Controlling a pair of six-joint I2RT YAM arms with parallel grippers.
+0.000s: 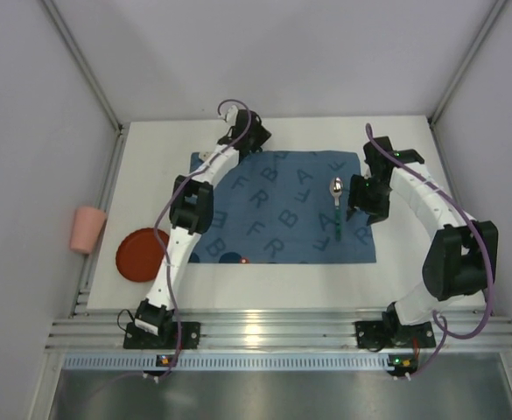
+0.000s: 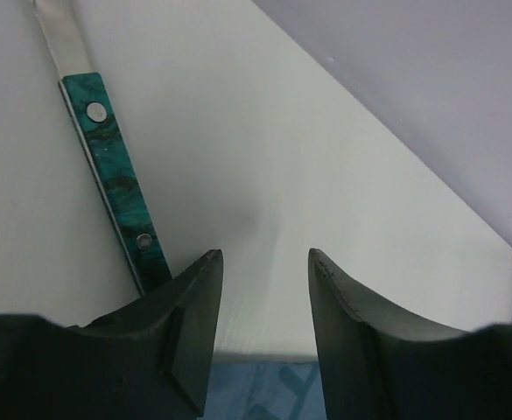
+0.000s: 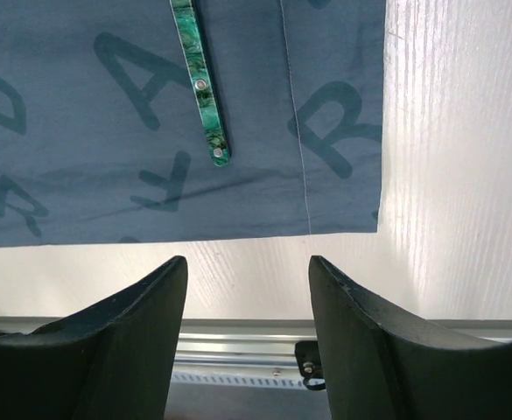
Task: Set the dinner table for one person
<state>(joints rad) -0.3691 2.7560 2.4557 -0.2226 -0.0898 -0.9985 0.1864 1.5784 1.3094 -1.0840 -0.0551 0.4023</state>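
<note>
The white dinner table [image 1: 150, 166] carries a blue letter-printed placemat [image 1: 282, 210]. A spoon [image 1: 335, 206] with a green handle lies on the mat's right part. My right gripper [image 1: 354, 208] is open and empty just right of it; the right wrist view shows the gripper [image 3: 247, 260], the spoon's handle [image 3: 201, 87], the mat [image 3: 80, 131] and the table [image 3: 448, 175]. My left gripper [image 1: 238, 140] is open and empty just beyond the mat's far edge. In the left wrist view the gripper [image 2: 264, 254] hovers beside a green-handled utensil [image 2: 115, 175] on the table [image 2: 282, 131].
A red plate [image 1: 142, 254] lies on the table left of the mat. A pink cup [image 1: 87, 229] lies on its side at the left edge. A ribbed aluminium rail [image 1: 273, 332] runs along the near edge. Grey walls enclose the table.
</note>
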